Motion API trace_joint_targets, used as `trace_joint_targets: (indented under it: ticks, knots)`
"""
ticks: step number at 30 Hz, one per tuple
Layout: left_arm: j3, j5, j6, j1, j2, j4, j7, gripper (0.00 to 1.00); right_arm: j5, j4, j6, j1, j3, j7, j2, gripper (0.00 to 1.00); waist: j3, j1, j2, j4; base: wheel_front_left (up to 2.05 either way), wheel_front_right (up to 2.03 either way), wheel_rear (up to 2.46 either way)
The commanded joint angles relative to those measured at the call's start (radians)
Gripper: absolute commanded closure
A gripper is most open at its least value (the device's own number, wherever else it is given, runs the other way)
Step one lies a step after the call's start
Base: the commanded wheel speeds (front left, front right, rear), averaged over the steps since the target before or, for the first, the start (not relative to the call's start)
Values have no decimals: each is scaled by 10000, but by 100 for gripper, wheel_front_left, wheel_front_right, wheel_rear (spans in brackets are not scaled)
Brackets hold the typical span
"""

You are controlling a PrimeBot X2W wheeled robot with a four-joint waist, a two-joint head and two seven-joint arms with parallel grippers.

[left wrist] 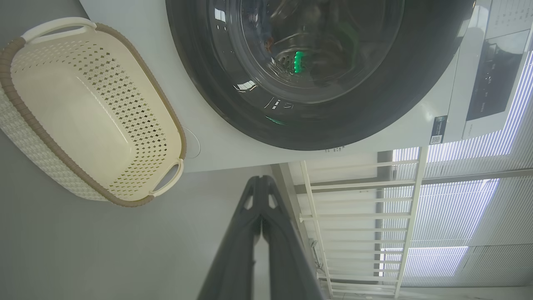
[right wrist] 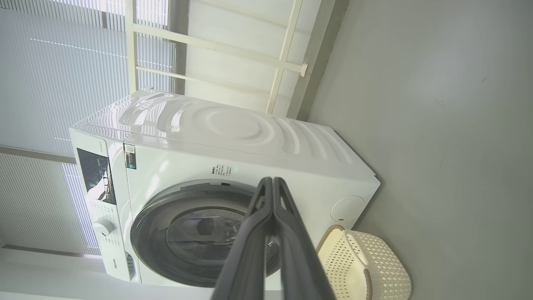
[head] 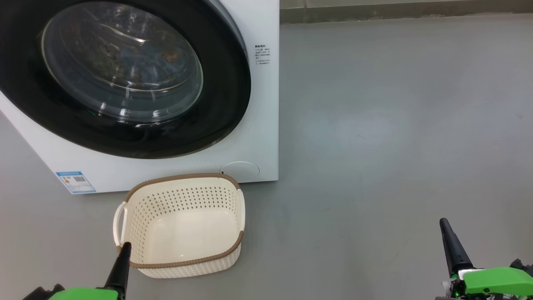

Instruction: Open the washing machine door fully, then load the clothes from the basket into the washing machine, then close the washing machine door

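Closed door (head: pixel 120 71), bare basket (head: pixel 183 178) on floor before washer (head: pixel 260 137), left claw (head: pixel 123 254) and right claw (head: pixel 447 233) pinched closed, empty, parked low: job seemingly finished.

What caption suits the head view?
Empty basket in front of the washing machine, its door closed.

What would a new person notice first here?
The big round washing machine door, glossy black with a glass bubble, shut at the head view's upper left. Then the cream basket on the floor before it, with nothing inside. The left claw and right claw poke up from the bottom corners, both pinched shut.
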Motion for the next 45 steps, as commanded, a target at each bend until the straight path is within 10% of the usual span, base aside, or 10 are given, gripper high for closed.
trace_joint_targets:
  ticks: [1,45]
  knots:
    - [348,-281,-25,-462,193,-295,90,100,286,-251,-47,-424,220,87,-31,100,1,0,-1,-1,0,0,0]
    - [752,-1981,-29,-619,168,-370,661,100,2170,-248,-55,-616,309,607,3,100,26,0,-1,-19,0,0,0]
